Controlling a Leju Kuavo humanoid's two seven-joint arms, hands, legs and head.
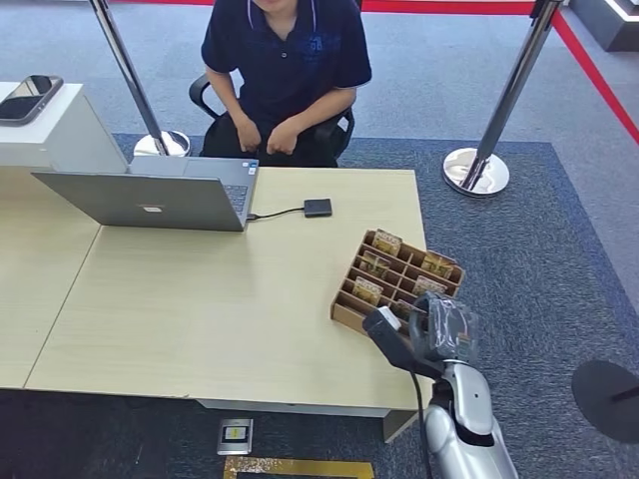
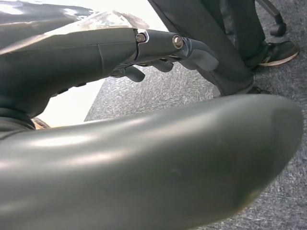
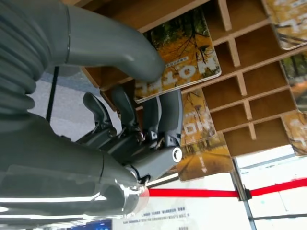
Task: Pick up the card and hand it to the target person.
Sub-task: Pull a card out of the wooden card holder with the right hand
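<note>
A brown wooden tray (image 1: pixel 348 311) with several compartments sits at the middle of the table's right edge, and yellow-leaf picture cards (image 1: pixel 386 240) stand in its slots. My right hand (image 1: pixel 422 334) is over the tray's near edge. In the right wrist view its thumb (image 3: pixel 119 48) presses on one card (image 3: pixel 188 57) and the dark fingers (image 3: pixel 170 112) close against that card's other face, so the card is pinched. More cards (image 3: pixel 197 122) stand behind it. The person (image 1: pixel 287 60) in a dark blue shirt sits across the table. My left hand (image 2: pixel 163 48) hangs by the floor, fingers stretched out, holding nothing.
A grey laptop (image 1: pixel 151 200) stands at the table's far left, with a small black box (image 1: pixel 318 208) wired to it. A phone (image 1: pixel 29 97) lies on a white stand at the left. Stanchion bases (image 1: pixel 476 170) (image 1: pixel 162 143) stand on the carpet beyond the table.
</note>
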